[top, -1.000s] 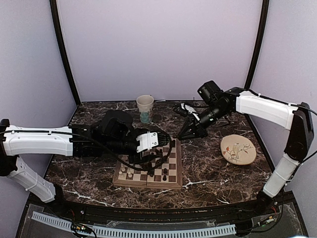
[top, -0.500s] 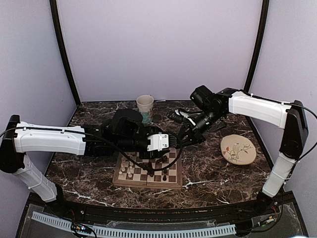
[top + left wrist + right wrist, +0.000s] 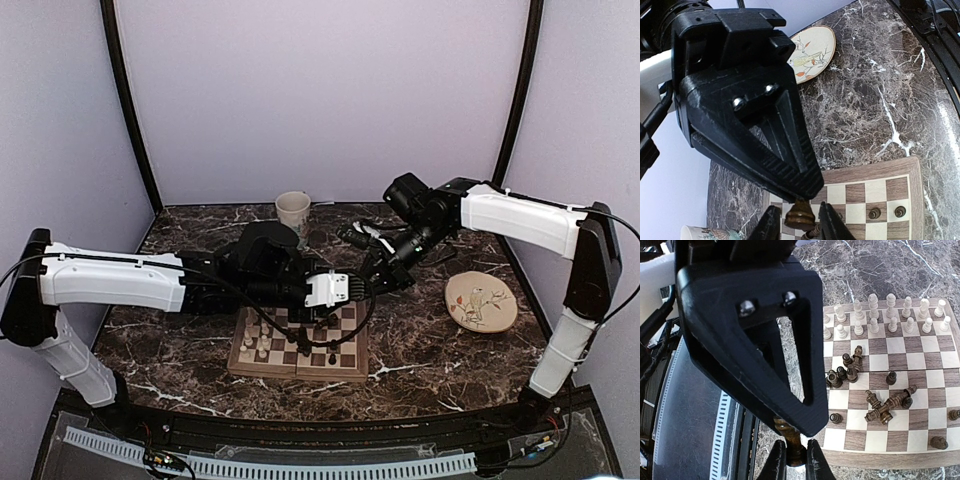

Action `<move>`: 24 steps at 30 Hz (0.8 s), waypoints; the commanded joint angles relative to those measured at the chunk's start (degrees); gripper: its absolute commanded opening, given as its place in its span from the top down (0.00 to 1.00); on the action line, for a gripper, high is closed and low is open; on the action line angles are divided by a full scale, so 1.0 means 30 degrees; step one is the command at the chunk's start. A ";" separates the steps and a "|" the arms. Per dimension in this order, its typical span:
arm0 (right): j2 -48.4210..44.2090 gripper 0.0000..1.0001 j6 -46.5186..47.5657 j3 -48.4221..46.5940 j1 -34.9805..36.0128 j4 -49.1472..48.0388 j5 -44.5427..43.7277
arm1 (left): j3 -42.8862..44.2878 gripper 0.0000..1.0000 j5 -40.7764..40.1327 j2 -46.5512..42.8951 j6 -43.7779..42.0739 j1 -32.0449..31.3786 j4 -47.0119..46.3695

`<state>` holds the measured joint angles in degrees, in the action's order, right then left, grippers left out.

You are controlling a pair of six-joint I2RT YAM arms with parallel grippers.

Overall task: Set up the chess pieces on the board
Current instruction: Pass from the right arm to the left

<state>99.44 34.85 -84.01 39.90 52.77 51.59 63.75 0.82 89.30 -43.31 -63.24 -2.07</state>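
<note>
- You cannot see the far half of the board (image 3: pixel 300 374) from above; the left arm (image 3: pixel 120 282) covers it.
- Your right gripper (image 3: pixel 791 462) is clamped on 1 dark piece (image 3: pixel 788 434) near the board's corner.
- Your left gripper (image 3: pixel 800 226) brackets that piece; contact cannot be told.
- The cream chess pieces (image 3: pixel 880 315) stand in 2 rows; the dark ones (image 3: pixel 885 405) are scattered mid-board, several toppled.
- Surroundings: dark marble table (image 3: pixel 430 350), plate (image 3: pixel 481 302), cup (image 3: pixel 293 210), lilac walls (image 3: pixel 320 100).
</note>
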 commanded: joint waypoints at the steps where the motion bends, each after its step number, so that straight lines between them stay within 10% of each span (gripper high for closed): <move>1: 0.0174 0.94 0.0073 -0.0460 0.0177 0.0031 0.0347 | 0.0763 0.73 0.0535 0.0112 0.0267 -0.0085 0.0160; 16: -0.0329 0.79 -0.0237 -0.0473 -0.0120 -0.0055 0.0184 | 0.0775 0.94 -0.0718 0.0812 0.1756 -0.0002 -0.0449; 24: -0.3267 0.58 -0.5959 0.1674 -0.4412 -0.5692 0.3151 | -0.1960 0.96 -0.0260 -0.0135 0.9652 0.0895 -0.6760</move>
<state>95.74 29.36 -82.81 32.18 48.53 54.74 61.95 0.34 91.31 -28.03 -61.39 -9.93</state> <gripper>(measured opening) 0.401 0.161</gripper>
